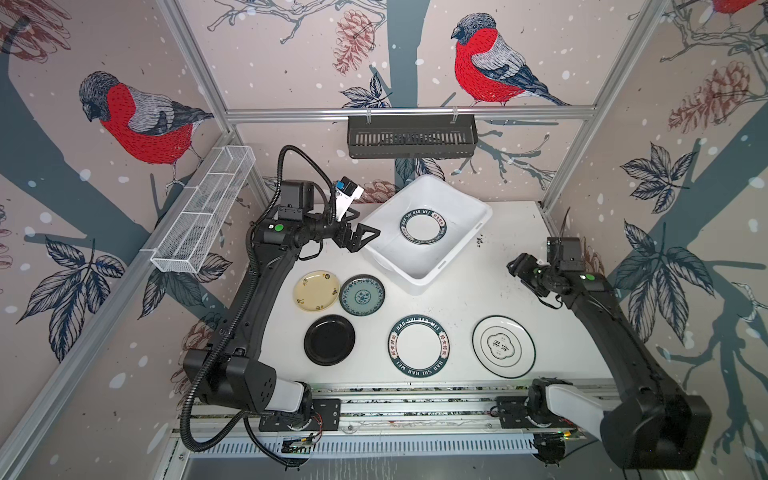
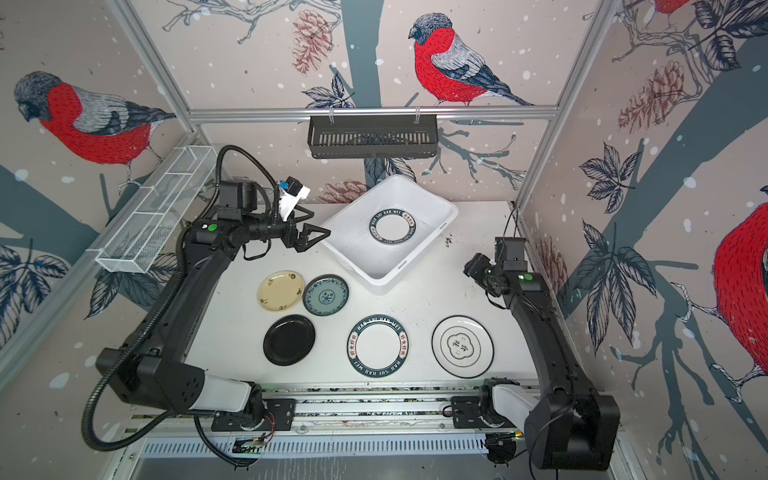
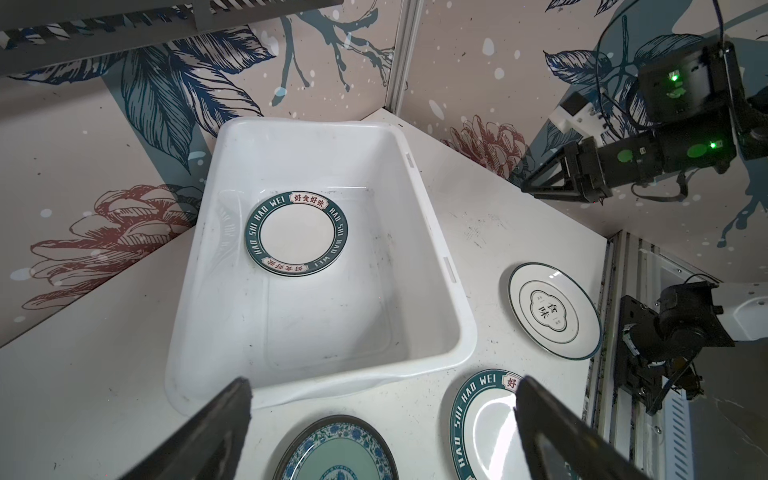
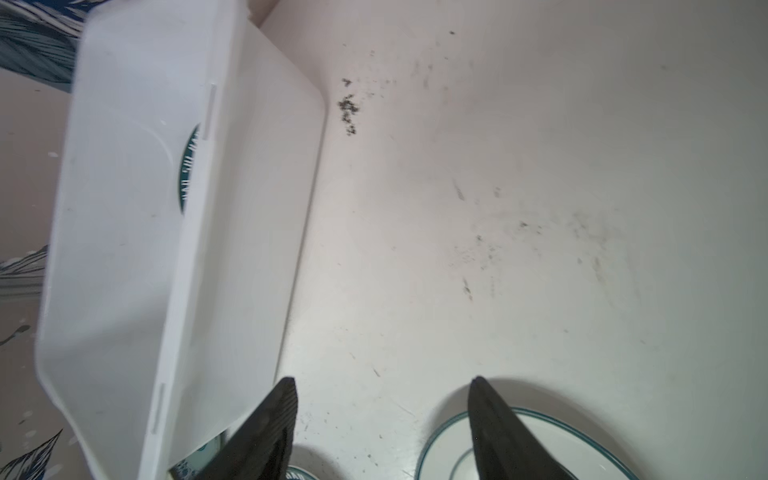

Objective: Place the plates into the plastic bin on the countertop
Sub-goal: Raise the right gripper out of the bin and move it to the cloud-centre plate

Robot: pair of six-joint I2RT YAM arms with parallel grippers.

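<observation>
The white plastic bin (image 1: 419, 286) stands askew at the back of the countertop (image 1: 478, 299). One plate with a dark lettered rim (image 1: 423, 226) lies flat inside it. Several plates lie on the countertop: cream-yellow (image 1: 316, 290), teal patterned (image 1: 362, 295), black (image 1: 329, 339), a second lettered one (image 1: 419, 345) and a white emblem plate (image 1: 503, 346). My left gripper (image 1: 365, 237) hovers open by the bin's left rim, holding nothing; its wrist view looks into the bin (image 3: 316, 374). My right gripper (image 4: 382, 382) is open and empty, right of the bin, above the emblem plate (image 4: 540, 432).
A black slotted rack (image 1: 411, 137) hangs on the back wall. A white wire mesh tray (image 1: 203, 212) is fixed to the left wall. Aluminium frame posts stand at the back corners, and the arms' base rail (image 1: 415, 407) runs along the front edge.
</observation>
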